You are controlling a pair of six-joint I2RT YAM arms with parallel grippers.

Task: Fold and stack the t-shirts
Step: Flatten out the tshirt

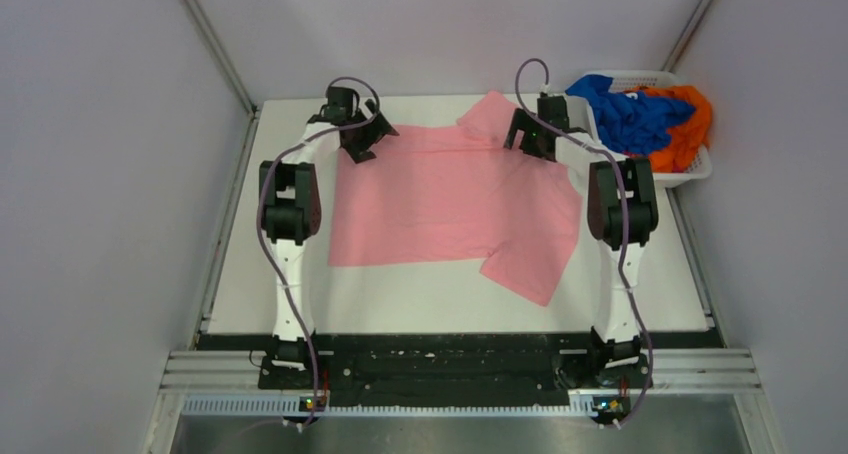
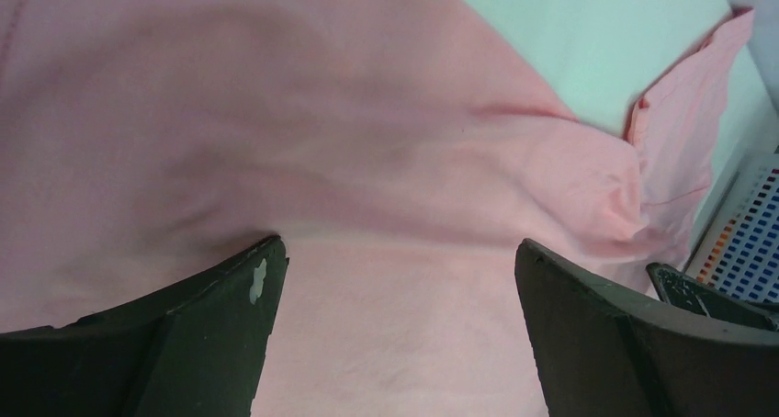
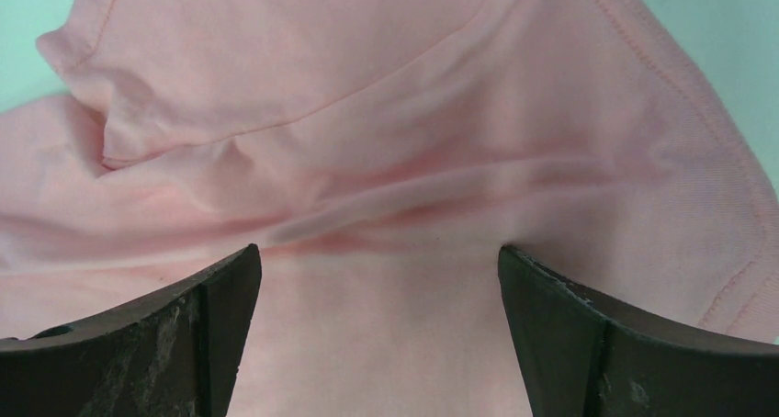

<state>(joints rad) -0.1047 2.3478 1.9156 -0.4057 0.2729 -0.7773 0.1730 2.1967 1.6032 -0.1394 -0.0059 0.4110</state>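
The light pink t-shirt (image 1: 450, 204) lies spread on the white table, one sleeve sticking out at the near right and another at the far edge. My left gripper (image 1: 360, 144) is at the shirt's far left corner and my right gripper (image 1: 530, 139) at its far right shoulder. In the left wrist view the gripper (image 2: 400, 252) is open, its tips down on pink cloth (image 2: 367, 114). In the right wrist view the gripper (image 3: 378, 256) is open too, over wrinkled cloth (image 3: 367, 86). The royal blue shirt (image 1: 625, 114) and the bright orange shirt (image 1: 688, 124) lie bunched in the basket.
The white slatted basket (image 1: 690, 177) stands at the back right corner, just right of my right arm; its wall also shows in the left wrist view (image 2: 744, 242). Grey walls close in the table on the left, right and back.
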